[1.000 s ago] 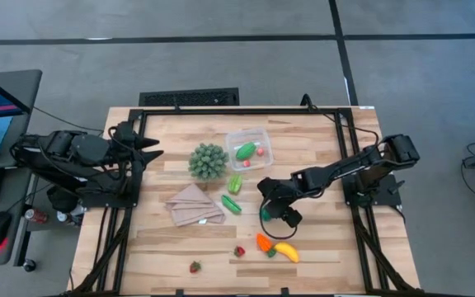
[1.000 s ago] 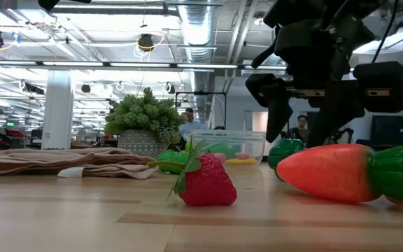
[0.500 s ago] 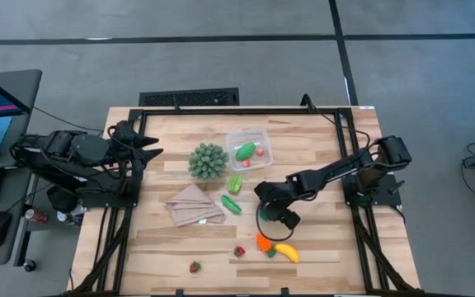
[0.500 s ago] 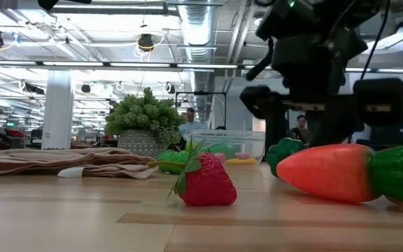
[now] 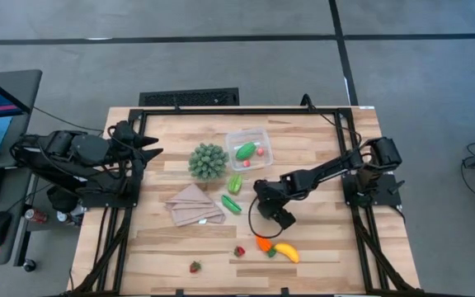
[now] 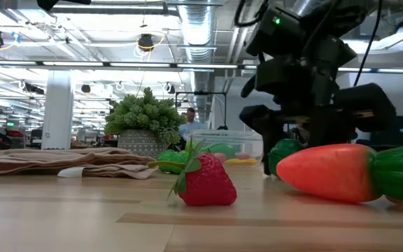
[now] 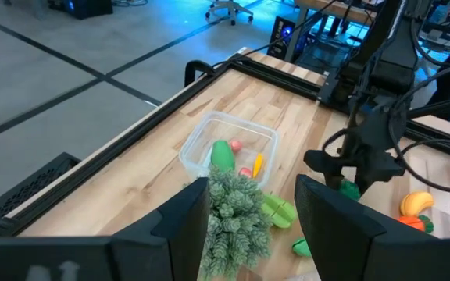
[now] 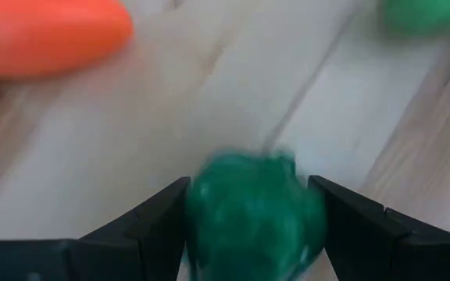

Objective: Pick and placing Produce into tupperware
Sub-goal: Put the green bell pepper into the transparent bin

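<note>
Right gripper (image 8: 252, 215): held wide, fingers straddling the green pepper (image 8: 255, 212), mid-table.
Pepper: judged light, stiff, slippery; best pinched across its rounded middle.
Left gripper (image 7: 244, 215): parked far left, part-open, empty.

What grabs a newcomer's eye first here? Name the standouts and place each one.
First, the right gripper low over the table's middle, its open fingers either side of a dark green toy pepper. Next, the orange toy carrot and yellow toy banana just nearer the front edge. Then the clear plastic tupperware toward the back, already holding some produce, beside the spiky green ball.
</note>
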{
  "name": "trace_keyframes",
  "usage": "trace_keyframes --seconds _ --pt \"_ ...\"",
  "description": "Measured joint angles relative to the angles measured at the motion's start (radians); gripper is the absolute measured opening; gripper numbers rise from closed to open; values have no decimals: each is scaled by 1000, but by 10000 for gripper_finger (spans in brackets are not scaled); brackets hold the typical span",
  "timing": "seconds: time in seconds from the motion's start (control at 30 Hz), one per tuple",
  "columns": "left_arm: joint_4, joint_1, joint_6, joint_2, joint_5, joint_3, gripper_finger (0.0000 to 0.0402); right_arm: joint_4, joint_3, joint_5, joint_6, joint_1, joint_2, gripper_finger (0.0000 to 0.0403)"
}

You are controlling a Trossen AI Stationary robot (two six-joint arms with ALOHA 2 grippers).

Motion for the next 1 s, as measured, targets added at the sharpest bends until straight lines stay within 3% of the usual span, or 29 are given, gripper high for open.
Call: trace_keyframes --seconds 0.33,0.6,0.87,1.0 --pt "-2 0 3 0 -8 0 180 -3 1 -15 150 -25 -1 246" --pt "-2 0 3 0 -8 0 180 -3 1 -14 166 -29 -2 214" --pt "-2 0 3 0 -8 0 180 7 1 -15 217 -29 -2 235" --pt "-2 0 3 0 -8 0 180 13 1 -15 234 -29 -2 225"
